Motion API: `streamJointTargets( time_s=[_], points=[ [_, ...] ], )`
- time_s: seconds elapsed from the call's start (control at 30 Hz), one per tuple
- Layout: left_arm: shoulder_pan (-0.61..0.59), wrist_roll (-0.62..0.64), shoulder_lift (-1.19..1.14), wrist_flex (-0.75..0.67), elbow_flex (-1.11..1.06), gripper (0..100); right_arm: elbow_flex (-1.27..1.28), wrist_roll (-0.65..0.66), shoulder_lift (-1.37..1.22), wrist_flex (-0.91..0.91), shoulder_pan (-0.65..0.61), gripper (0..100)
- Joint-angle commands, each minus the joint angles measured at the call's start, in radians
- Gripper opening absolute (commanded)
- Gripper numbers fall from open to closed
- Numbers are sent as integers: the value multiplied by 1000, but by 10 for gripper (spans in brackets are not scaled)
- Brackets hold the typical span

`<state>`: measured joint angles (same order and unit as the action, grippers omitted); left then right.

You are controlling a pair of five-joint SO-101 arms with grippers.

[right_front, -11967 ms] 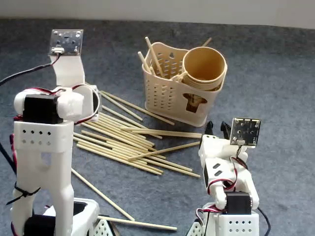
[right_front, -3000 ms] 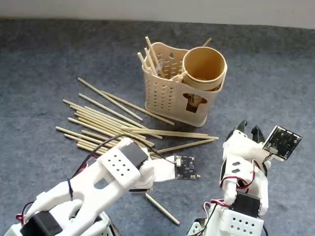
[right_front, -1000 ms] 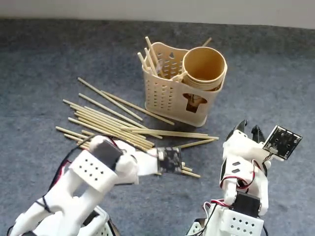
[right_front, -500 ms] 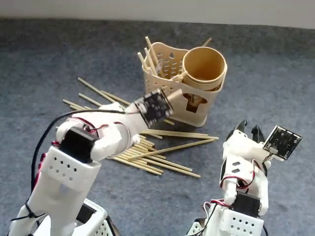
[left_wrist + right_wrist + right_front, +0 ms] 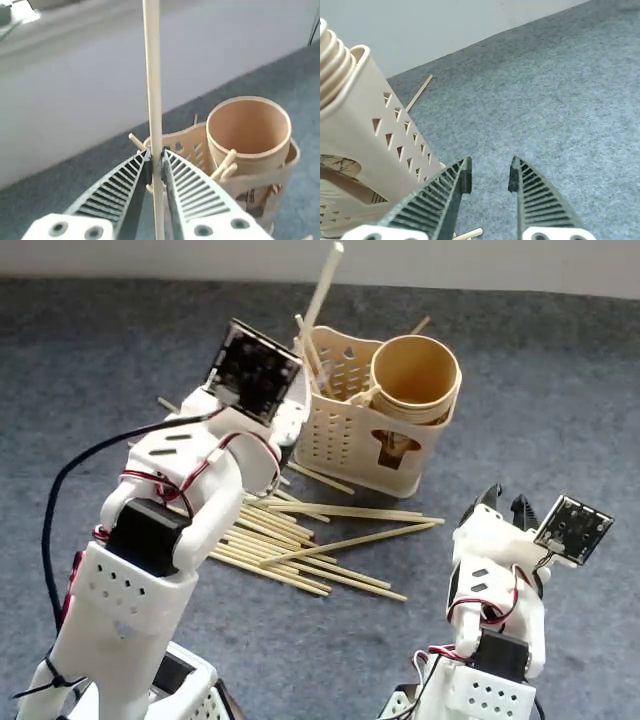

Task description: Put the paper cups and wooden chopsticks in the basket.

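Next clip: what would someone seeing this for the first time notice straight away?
The left pincer is shut on a single chopstick, which it holds upright close by the cream basket. After that, the eye goes to the stacked paper cups already in one end of the basket, and to the pile of loose chopsticks on the grey carpet in front of it.

Grey carpet [image 5: 560,390] underfoot; pale wall [image 5: 480,260] along far edge.
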<state>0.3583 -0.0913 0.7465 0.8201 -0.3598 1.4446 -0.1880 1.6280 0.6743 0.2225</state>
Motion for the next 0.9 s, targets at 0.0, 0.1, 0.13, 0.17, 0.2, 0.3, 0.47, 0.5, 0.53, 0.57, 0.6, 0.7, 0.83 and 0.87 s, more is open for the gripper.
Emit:
streamJointTargets(
  time_s=[0.0, 0.1, 0.13, 0.17, 0.2, 0.3, 0.47, 0.5, 0.53, 0.57, 0.6, 0.7, 0.83, 0.87],
  points=[
    [-2, 118, 16, -169, 4, 5, -5, -8, 18, -25, 2, 127],
    [-1, 170, 15, -249, 2, 5, -5, -8, 18, -25, 2, 127],
    [-1, 181, 12, -281, -1, 5, -5, -8, 18, -25, 2, 127],
    [-1, 190, -1, -315, -7, 5, -5, -8, 18, -25, 2, 127],
    [-2, 201, -19, -354, -13, 5, -5, -8, 18, -25, 2, 127],
    [-2, 227, -99, -451, -19, 5, -5, -8, 18, -25, 2, 127],
    [-2, 267, -228, -549, -8, 5, -5, -8, 18, -25, 2, 127],
    [-2, 267, -248, -572, -8, 5, -5, -8, 18, -25, 2, 127],
    [-2, 267, -266, -594, -10, 5, -5, -8, 18, -25, 2, 127],
    [-2, 267, -282, -614, -10, 5, -5, -8, 18, -25, 2, 127],
    [-4, 265, -298, -629, -15, 5, -5, -8, 18, -25, 2, 127],
    [-4, 262, -343, -646, -18, 5, -5, -8, 18, -25, 2, 127],
    [-21, 261, -381, -647, -18, 5, -5, -8, 18, -25, 2, 127],
    [-27, 261, -387, -647, -18, 6, -5, -8, 18, -25, 2, 127]
  ],
)
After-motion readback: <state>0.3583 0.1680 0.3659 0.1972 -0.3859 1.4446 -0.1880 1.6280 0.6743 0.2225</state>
